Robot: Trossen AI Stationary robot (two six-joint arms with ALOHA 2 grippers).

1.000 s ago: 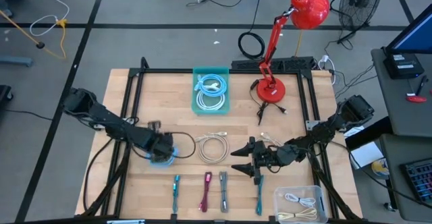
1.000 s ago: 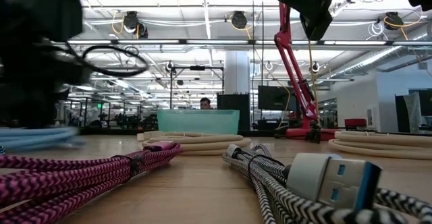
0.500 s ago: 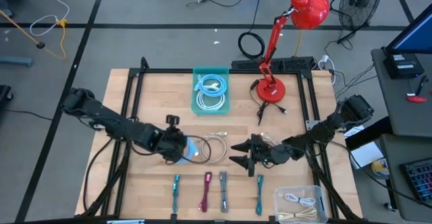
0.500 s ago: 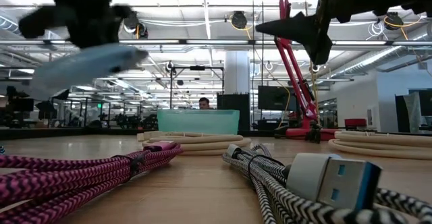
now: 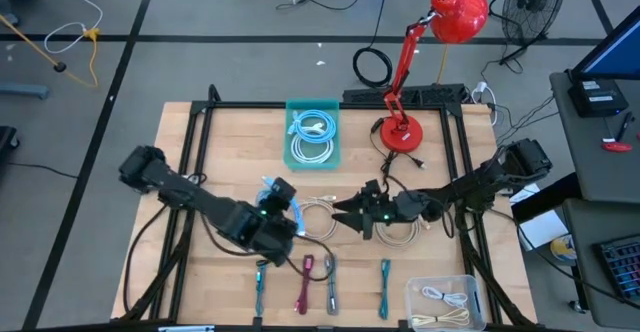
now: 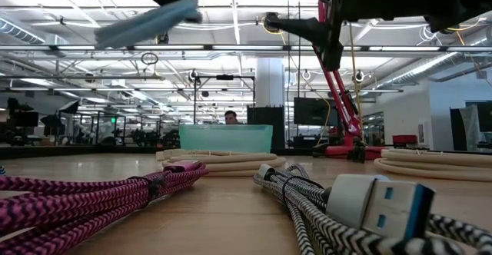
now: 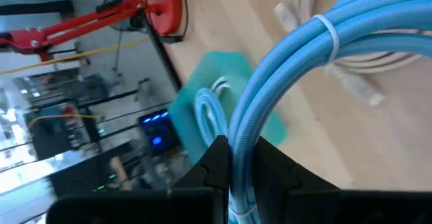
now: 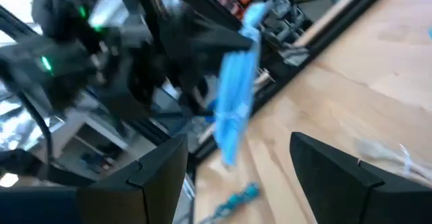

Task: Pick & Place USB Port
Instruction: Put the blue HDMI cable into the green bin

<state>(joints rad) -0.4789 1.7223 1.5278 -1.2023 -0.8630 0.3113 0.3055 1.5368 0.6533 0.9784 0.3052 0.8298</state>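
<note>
pinched tight on a coiled blue usb cable (image 7: 297, 69), the left gripper (image 5: 272, 197) holds the bundle lifted clear of the table (image 5: 230, 142), the loops fanning out beyond the jaws and the fingers biting near where a white tie cinches the strands. in the low view the blue bundle hangs high in the air, tilted. ahead of those jaws, farther across the wood, sits the teal bin (image 5: 313, 135) with a similar blue-and-white coil already inside, and the red desk lamp (image 5: 415, 67) beyond it. below and just past the jaws lies a beige coiled cable (image 5: 318, 217) on the boards.

the cable looks light and floppy, soft braid that will sag and swing; a hold at the tied waist, as here, seems the safest way to keep the loops together, and a slow release over the bin should stop it springing apart.

the left arm reaches high and long from its corner, wrist bent inward. to the right, the right gripper (image 5: 350, 212) hovers with jaws spread wide and empty, pointed toward the blue bundle, which hangs between and ahead of its fingers in its own wrist view; its arm stretches in level from the right edge.
</note>
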